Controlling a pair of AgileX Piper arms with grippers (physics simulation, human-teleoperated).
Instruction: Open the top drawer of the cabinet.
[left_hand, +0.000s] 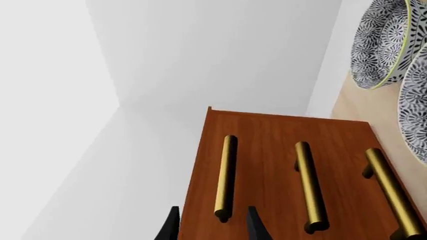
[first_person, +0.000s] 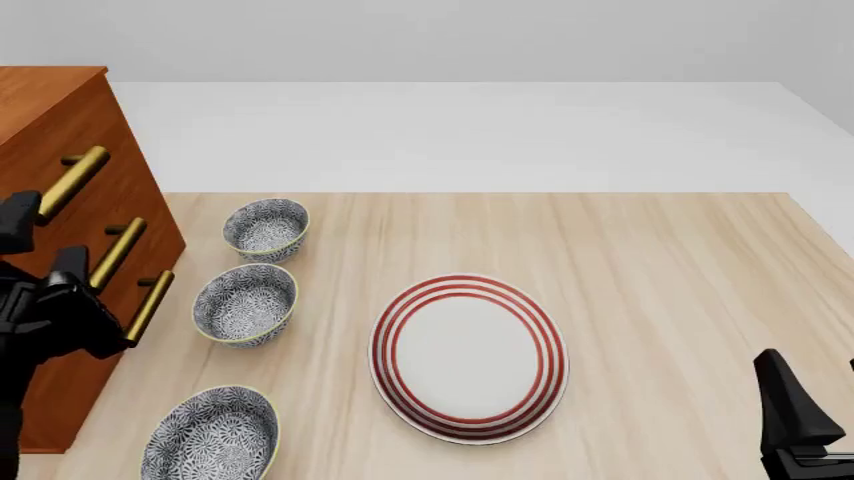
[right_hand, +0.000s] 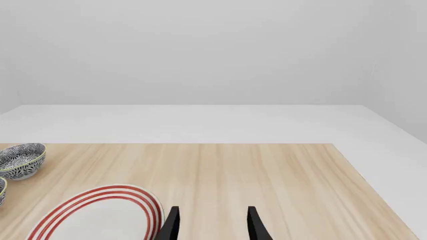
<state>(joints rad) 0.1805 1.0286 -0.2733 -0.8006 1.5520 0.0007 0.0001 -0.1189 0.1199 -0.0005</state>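
The reddish-brown cabinet (first_person: 54, 110) stands at the table's left edge, its three drawer fronts flush. The top drawer (left_hand: 208, 170) carries the brass handle (left_hand: 225, 175) farthest from the table; in the front view it is the highest handle (first_person: 74, 180). My left gripper (left_hand: 212, 227) is open, its two black fingertips (left_hand: 172, 225) on either side of that handle's near end. In the front view the left gripper (first_person: 43, 245) sits against the cabinet front. My right gripper (right_hand: 212, 225) is open and holds nothing, low over the table at the near right (first_person: 794, 415).
Two lower brass handles (first_person: 118, 250) (first_person: 150, 305) sit under the top one. Three patterned bowls (first_person: 266, 228) (first_person: 246, 303) (first_person: 211, 435) line up beside the cabinet. A red-ringed white plate (first_person: 467, 358) lies mid-table, just left of the right gripper.
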